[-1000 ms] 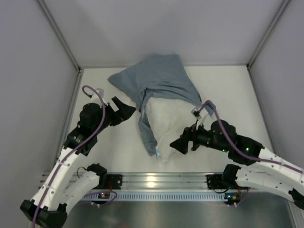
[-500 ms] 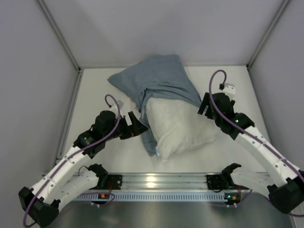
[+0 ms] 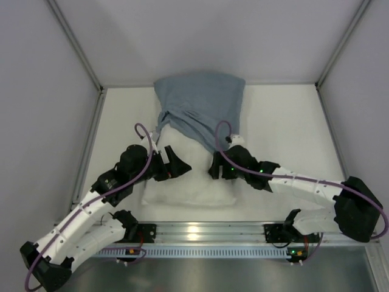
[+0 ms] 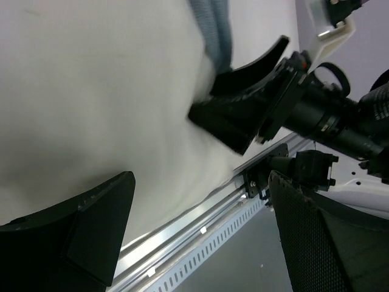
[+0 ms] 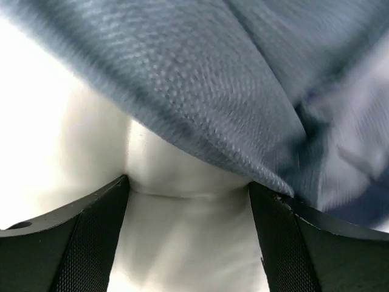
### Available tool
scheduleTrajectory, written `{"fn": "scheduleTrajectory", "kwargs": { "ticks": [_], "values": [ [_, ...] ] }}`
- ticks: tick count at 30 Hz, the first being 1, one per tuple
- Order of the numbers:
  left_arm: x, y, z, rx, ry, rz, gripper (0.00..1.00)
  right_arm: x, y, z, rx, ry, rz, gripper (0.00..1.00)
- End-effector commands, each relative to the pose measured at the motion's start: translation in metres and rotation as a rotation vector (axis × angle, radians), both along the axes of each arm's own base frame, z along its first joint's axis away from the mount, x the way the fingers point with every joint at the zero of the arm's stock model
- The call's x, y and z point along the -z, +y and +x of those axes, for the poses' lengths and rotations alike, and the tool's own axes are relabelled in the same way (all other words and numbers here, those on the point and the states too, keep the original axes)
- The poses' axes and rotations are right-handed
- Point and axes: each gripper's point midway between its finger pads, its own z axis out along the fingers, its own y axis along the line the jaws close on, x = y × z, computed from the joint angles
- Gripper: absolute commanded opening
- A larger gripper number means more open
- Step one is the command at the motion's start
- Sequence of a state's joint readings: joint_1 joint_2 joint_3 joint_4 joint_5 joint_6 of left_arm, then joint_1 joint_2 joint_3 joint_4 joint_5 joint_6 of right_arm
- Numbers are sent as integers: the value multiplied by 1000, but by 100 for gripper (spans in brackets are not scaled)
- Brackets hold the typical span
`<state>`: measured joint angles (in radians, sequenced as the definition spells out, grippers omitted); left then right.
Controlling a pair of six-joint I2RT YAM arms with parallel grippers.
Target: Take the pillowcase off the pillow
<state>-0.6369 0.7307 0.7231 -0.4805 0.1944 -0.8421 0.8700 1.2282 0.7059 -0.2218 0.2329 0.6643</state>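
The white pillow lies front to back, its near end near the front of the table. Its far end is still inside the blue-grey pillowcase, which bunches toward the back wall. My right gripper presses down on the pillow just below the pillowcase's edge. In the right wrist view its jaws stand wide, both touching a creased bulge of pillow, with the pillowcase hanging right above. My left gripper is open over the pillow's left half, holding nothing. The left wrist view shows the pillow and the right gripper.
The metal rail with both arm bases runs along the near edge, right in front of the pillow. Enclosure walls stand close on the left, right and back. White table shows to the right of the pillowcase.
The pillow has swung from slanted to straight front to back, and the pillowcase has shifted back. My right gripper came down from the pillow's right side onto it. The left gripper moved slightly right.
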Motion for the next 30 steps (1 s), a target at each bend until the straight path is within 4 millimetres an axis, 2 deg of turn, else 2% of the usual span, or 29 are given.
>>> {"fn": "scheduleTrajectory", "kwargs": {
  "ticks": [1, 2, 3, 5, 6, 8, 9, 12, 15, 17, 20, 26, 27, 29, 30],
  "values": [
    [-31, -6, -2, 28, -70, -39, 94, -45, 105, -41, -320, -13, 359, 76],
    [-32, -5, -2, 24, -70, -36, 94, -52, 108, -42, -323, -39, 349, 76],
    [-32, -4, -2, 22, -69, -31, 94, -69, 110, -48, -328, -84, 346, 76],
    [-30, -2, -4, 18, -61, -19, 94, -89, 99, -43, -293, -161, 293, 77],
    [-28, -1, -5, 14, -60, -15, 94, -107, 89, -43, -277, -192, 307, 77],
    [-17, 3, -3, -8, -46, 8, 94, -110, 66, -36, -203, -221, 244, 79],
    [-13, 4, -2, -17, -39, 17, 94, -120, 56, -31, -172, -244, 239, 79],
    [3, 5, 0, -26, -8, 52, 93, -111, 35, -21, -132, -260, 148, 80],
    [13, 1, -3, 0, 27, 69, 90, -98, 29, -22, -146, -244, 108, 80],
    [19, -3, -9, 25, 46, 72, 90, -94, 32, -21, -176, -253, 93, 80],
    [27, -11, -25, 73, 84, 60, 88, -71, 35, -11, -212, -227, 30, 80],
    [47, -22, -69, 145, 144, 43, 85, -57, 47, 18, -278, -256, 31, 78],
    [50, -23, -73, 145, 161, 37, 84, -59, 51, 23, -283, -269, 43, 77],
    [56, -24, -84, 174, 178, 35, 84, -50, 53, 28, -312, -252, 36, 76],
    [58, -24, -87, 171, 188, 32, 84, -54, 57, 32, -315, -265, 51, 74]
  ]
}}
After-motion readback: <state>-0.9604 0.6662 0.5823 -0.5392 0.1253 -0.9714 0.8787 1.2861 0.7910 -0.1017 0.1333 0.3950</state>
